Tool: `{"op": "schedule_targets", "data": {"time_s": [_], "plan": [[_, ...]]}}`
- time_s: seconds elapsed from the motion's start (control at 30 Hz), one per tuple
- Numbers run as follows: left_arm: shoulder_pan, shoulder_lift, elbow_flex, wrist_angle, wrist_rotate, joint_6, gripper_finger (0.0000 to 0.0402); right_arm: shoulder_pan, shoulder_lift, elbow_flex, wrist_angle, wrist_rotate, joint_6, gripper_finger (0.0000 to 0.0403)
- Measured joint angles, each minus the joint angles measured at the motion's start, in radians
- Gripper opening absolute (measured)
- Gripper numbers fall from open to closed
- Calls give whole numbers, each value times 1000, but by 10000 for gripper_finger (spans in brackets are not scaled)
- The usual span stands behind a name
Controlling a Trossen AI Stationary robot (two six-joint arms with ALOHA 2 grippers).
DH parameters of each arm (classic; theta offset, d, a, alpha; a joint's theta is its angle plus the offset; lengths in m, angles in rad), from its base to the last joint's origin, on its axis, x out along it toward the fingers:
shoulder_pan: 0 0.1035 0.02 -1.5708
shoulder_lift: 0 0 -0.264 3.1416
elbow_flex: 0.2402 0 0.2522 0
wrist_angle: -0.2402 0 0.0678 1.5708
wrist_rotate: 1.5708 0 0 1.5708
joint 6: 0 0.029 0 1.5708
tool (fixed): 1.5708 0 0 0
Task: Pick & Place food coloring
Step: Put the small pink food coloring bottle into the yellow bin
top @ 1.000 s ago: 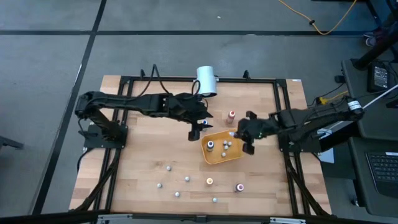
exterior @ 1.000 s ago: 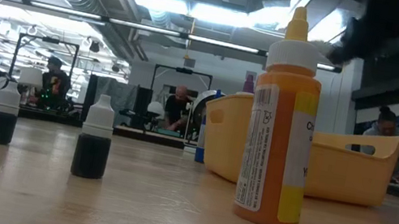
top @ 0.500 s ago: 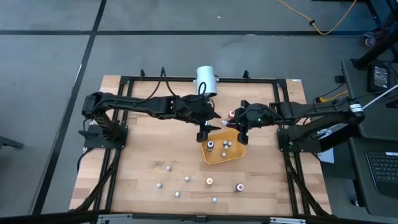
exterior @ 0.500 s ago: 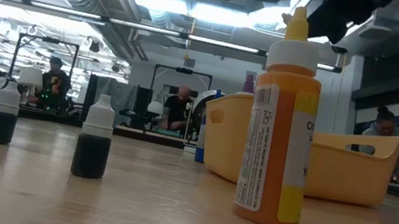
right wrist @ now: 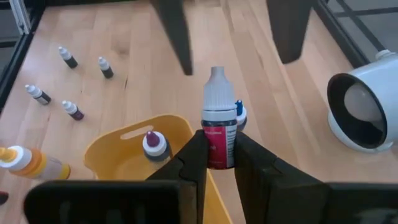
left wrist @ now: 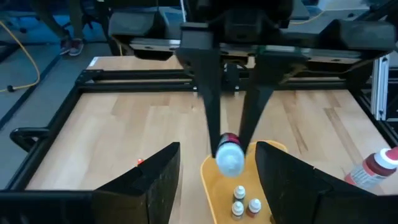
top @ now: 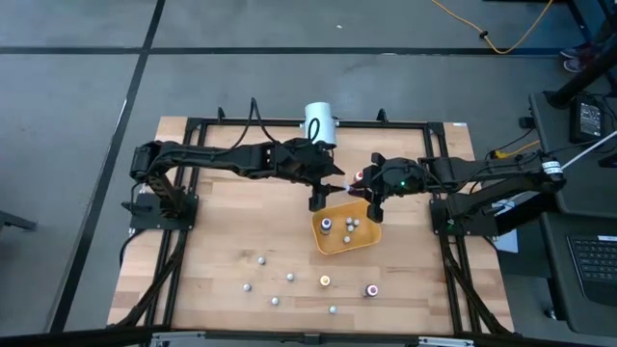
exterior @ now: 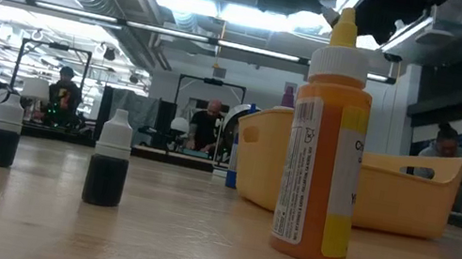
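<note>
My right gripper (top: 370,200) hangs over the far edge of the orange-yellow tray (top: 364,243) and is shut on a red food coloring bottle (right wrist: 217,118) with a white cap. My left gripper (top: 316,200) is open at the tray's far-left corner, facing that bottle (left wrist: 229,155) with a finger to either side of it, apart from it. Five small bottles (top: 345,227) stand inside the tray. Another red bottle (top: 359,177) stands on the table beyond the tray. Several more bottles (top: 290,278) stand loose on the near part of the table. My right gripper pinches the red bottle's body (right wrist: 217,142) below the cap between its two fingers (right wrist: 194,155). The fingers slant down from the table's right. The bottle is lifted clear above the tray's far rim, tilted, with its cap (left wrist: 230,158) pointing toward my left arm.
The big white cylinder (top: 319,123) lies at the table's far edge, close behind my left arm. A black frame (top: 289,122) runs around the table. In the low view a tall orange bottle (exterior: 327,146) and two dark bottles (exterior: 109,160) stand on the near boards.
My right gripper has moved from the tray's right side toward the table's left and far edge, ending over the tray's far rim. My left gripper has shifted a little to the right, toward the tray's far-left corner, so the two grippers now face each other closely.
</note>
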Motion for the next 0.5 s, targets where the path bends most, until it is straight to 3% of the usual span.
{"op": "schedule_targets", "data": {"time_s": [0.5], "plan": [[1, 24, -1, 8, 25, -8, 188, 0, 0, 0, 38, 0, -45, 64]]}}
